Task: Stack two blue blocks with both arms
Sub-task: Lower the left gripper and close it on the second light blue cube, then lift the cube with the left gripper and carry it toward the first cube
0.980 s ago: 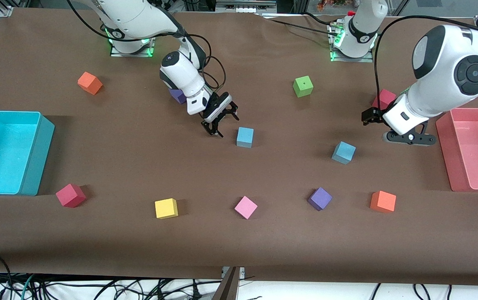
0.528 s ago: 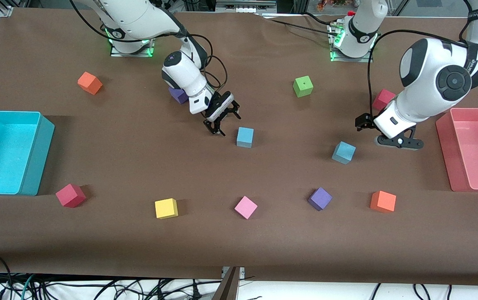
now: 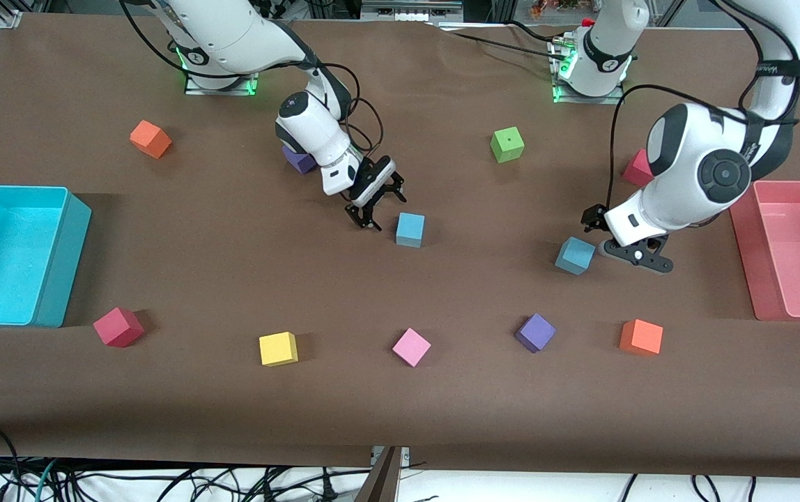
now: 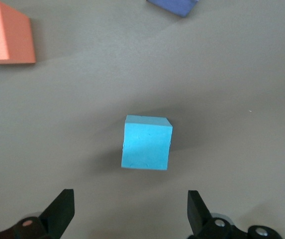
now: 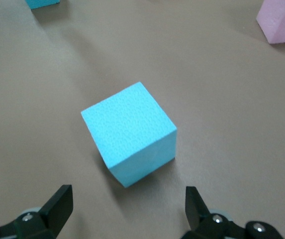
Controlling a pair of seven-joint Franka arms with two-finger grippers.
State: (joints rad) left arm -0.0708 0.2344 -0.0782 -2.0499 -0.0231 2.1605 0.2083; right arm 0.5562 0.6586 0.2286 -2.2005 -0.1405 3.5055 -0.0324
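Note:
Two light blue blocks lie on the brown table. One blue block (image 3: 410, 229) (image 5: 130, 132) is near mid-table. My right gripper (image 3: 377, 206) (image 5: 127, 204) hangs open just beside it, toward the right arm's base, with nothing between its fingers. The other blue block (image 3: 575, 255) (image 4: 147, 142) lies toward the left arm's end. My left gripper (image 3: 616, 237) (image 4: 130, 211) is still high near this block, open and empty. Neither gripper touches its block.
A cyan bin (image 3: 65, 265) stands at the right arm's end and a red bin (image 3: 748, 251) at the left arm's end. Scattered cubes: orange (image 3: 150, 139), purple (image 3: 299, 160), green (image 3: 507, 144), red (image 3: 640, 167), red (image 3: 118, 326), yellow (image 3: 278, 348), pink (image 3: 411, 346), purple (image 3: 535, 332), orange (image 3: 641, 337).
The left arm has swung down and in from the red bin toward its blue block. The right gripper has edged closer to the mid-table blue block. Both stayed open.

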